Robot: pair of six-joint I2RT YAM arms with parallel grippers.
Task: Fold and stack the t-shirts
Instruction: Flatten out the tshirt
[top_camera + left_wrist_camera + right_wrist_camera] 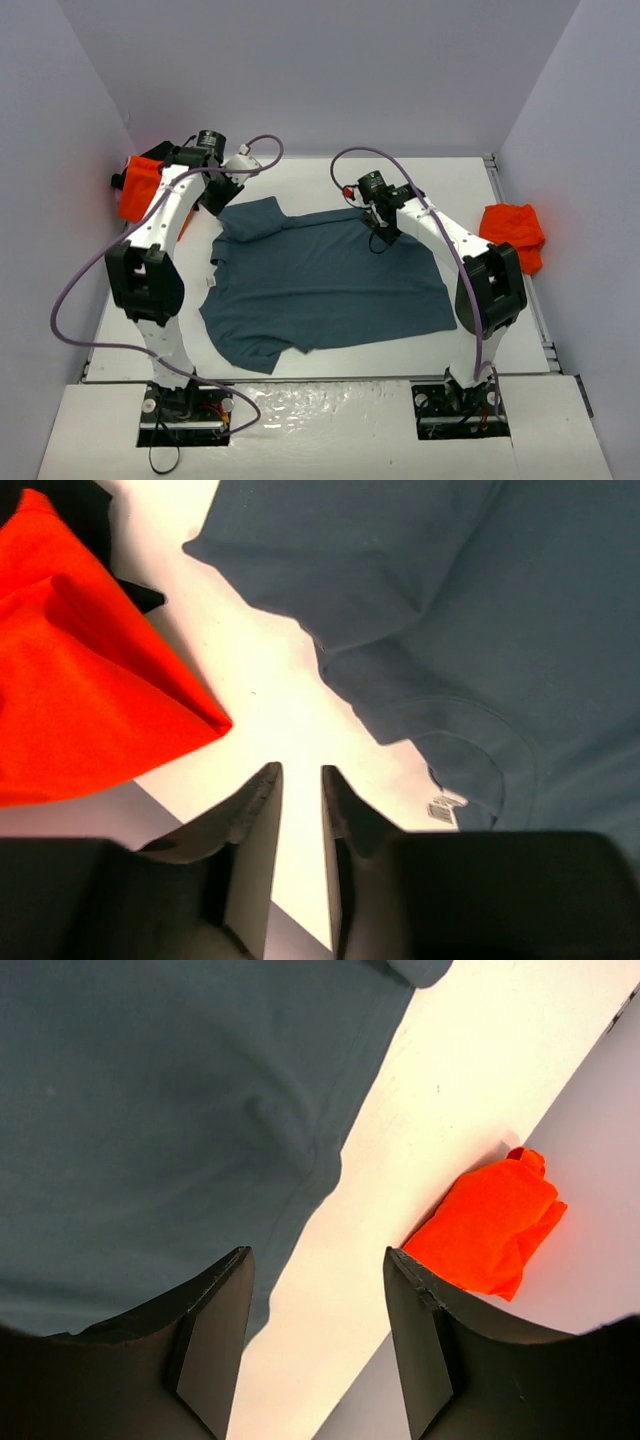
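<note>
A blue-grey t-shirt (325, 285) lies spread out and rumpled on the white table (460, 190), collar toward the far left. My left gripper (213, 195) hovers by its far-left sleeve. In the left wrist view the left gripper (301, 770) is over bare table beside the collar and label (445, 808), its jaws a narrow gap apart and empty. My right gripper (384, 232) hangs over the shirt's far edge. In the right wrist view the right gripper (318, 1252) is partly open and empty above the shirt's hem (150, 1110).
An orange shirt (140, 185) is bunched at the far left edge by the wall, also in the left wrist view (80, 680). A second orange shirt (513, 235) lies crumpled at the right edge, also in the right wrist view (490, 1230). Grey walls enclose the table.
</note>
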